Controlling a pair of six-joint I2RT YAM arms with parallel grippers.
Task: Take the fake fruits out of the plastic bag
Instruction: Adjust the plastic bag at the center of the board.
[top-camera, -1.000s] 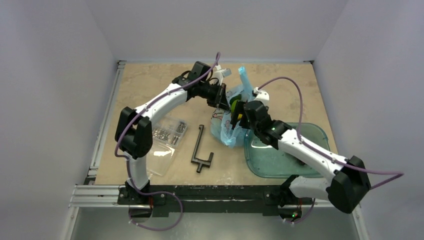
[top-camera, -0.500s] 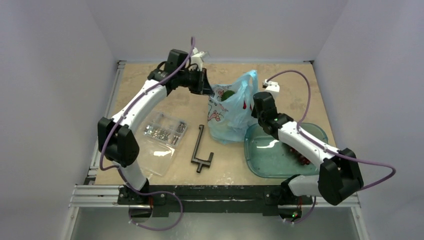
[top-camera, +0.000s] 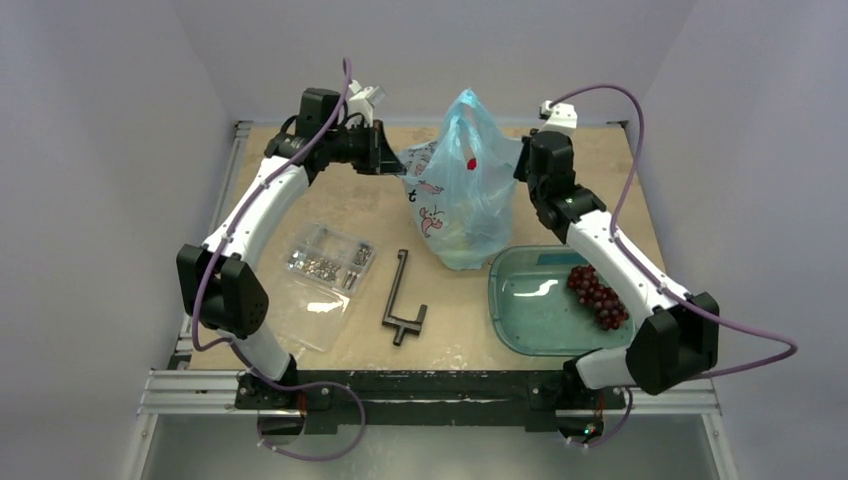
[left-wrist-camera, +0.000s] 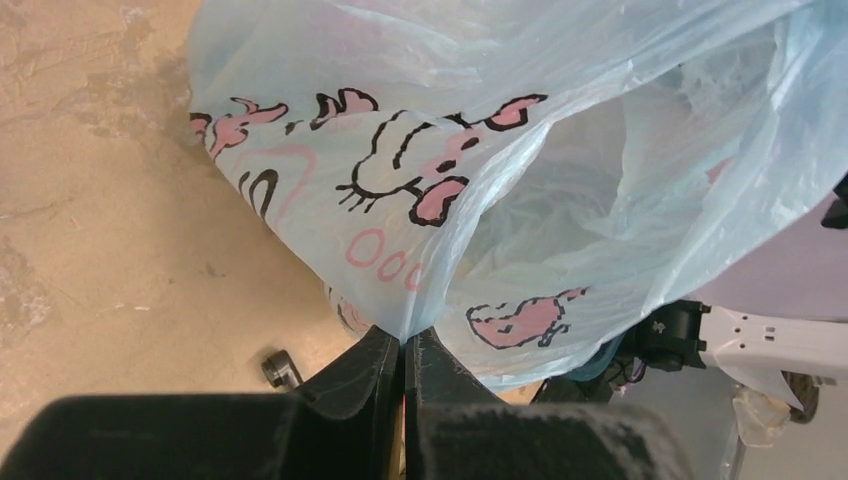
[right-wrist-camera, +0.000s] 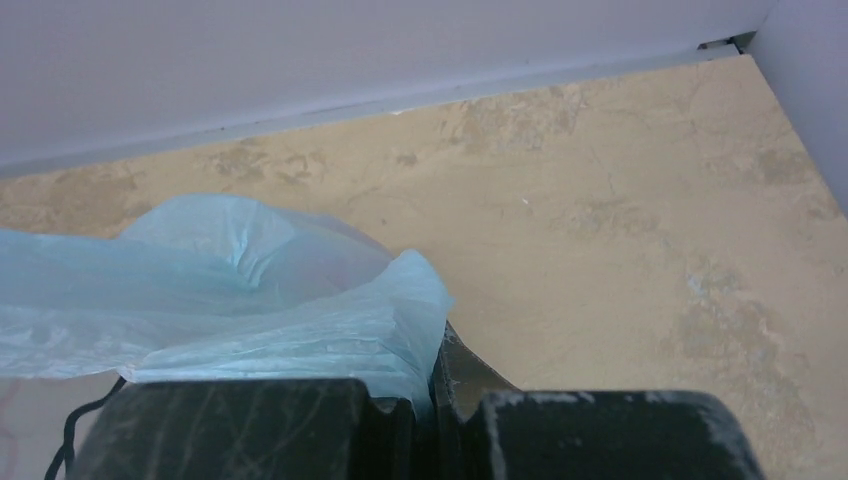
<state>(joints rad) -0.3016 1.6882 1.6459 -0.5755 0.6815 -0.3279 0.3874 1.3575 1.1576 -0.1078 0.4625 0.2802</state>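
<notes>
Left fingers (left-wrist-camera: 360, 378) and right fingers (right-wrist-camera: 474, 376) hoisted the plastic bag (top-camera: 462, 195) higher.

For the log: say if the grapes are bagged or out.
Out: the grape bunch lies in the green tray, apart from the plastic bag.

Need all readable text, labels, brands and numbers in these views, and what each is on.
"OOO": three pink round marks on the plastic bag, left wrist view, under the cartoon print; letters or zeros, cannot tell.
"t": what looks like one dark letter on the same bag, top view; anything beside it is lost in the folds.
No text readable on the box of screws, the black tool or the green tray.
</notes>
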